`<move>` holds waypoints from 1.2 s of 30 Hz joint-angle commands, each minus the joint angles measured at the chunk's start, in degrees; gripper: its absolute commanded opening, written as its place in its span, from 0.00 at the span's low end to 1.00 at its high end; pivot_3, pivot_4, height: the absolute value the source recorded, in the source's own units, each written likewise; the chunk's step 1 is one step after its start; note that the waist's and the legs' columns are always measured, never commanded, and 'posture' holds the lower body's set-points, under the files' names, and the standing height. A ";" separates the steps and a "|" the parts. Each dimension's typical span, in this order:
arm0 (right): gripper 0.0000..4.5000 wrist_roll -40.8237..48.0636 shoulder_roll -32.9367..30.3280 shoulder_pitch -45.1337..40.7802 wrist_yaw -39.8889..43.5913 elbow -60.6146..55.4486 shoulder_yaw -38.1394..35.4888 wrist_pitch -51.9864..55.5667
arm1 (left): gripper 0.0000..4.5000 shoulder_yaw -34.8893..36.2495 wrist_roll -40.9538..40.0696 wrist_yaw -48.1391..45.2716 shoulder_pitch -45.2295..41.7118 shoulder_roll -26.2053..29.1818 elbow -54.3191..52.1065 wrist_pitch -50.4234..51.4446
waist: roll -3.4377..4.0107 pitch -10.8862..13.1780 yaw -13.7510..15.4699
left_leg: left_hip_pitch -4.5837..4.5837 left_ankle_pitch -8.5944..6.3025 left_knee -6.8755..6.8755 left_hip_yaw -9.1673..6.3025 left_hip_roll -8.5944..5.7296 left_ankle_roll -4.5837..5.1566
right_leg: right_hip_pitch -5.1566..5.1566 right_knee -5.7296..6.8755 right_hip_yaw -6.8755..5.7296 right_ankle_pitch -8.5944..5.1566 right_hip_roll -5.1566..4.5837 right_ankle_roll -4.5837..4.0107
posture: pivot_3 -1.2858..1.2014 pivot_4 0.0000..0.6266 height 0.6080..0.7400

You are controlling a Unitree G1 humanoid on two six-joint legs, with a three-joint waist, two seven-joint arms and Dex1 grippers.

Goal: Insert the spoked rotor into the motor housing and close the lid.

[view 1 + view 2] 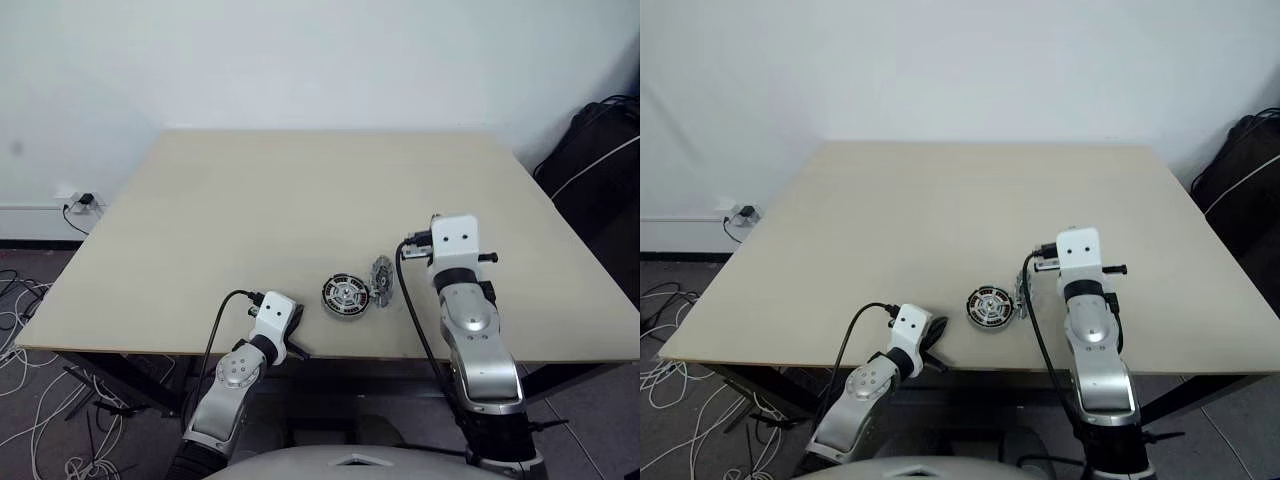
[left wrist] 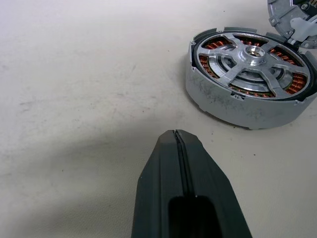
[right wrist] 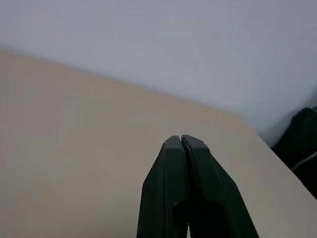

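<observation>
You have the motor housing (image 2: 250,77) near the table's (image 1: 250,220) near edge, the spoked rotor (image 2: 255,55) seated inside its copper windings, and the lid (image 1: 381,279) leaning tilted against its right side. Your left gripper (image 2: 176,135) sits just left of the housing, fingers pressed together and empty. Your right gripper (image 3: 181,140), right of the lid, is also pinched closed on nothing.

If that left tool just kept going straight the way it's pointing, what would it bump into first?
Probably the bare table: the shut left tool points slightly down at it. The motor housing, with the spoked rotor in it, sits off to one side of that line, though depth is unclear.
</observation>
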 commanded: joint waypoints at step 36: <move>0.02 8.47 -6.10 2.63 24.47 -2.02 13.30 7.37 | 0.00 -0.03 0.04 -0.12 -0.09 0.82 -1.91 0.01 | -0.28 0.17 0.16 | 0.00 -0.06 0.11 -0.01 0.03 -0.03 | 0.09 -0.08 -0.04 0.12 -0.05 0.30 | 0.52 0.00 1.00</move>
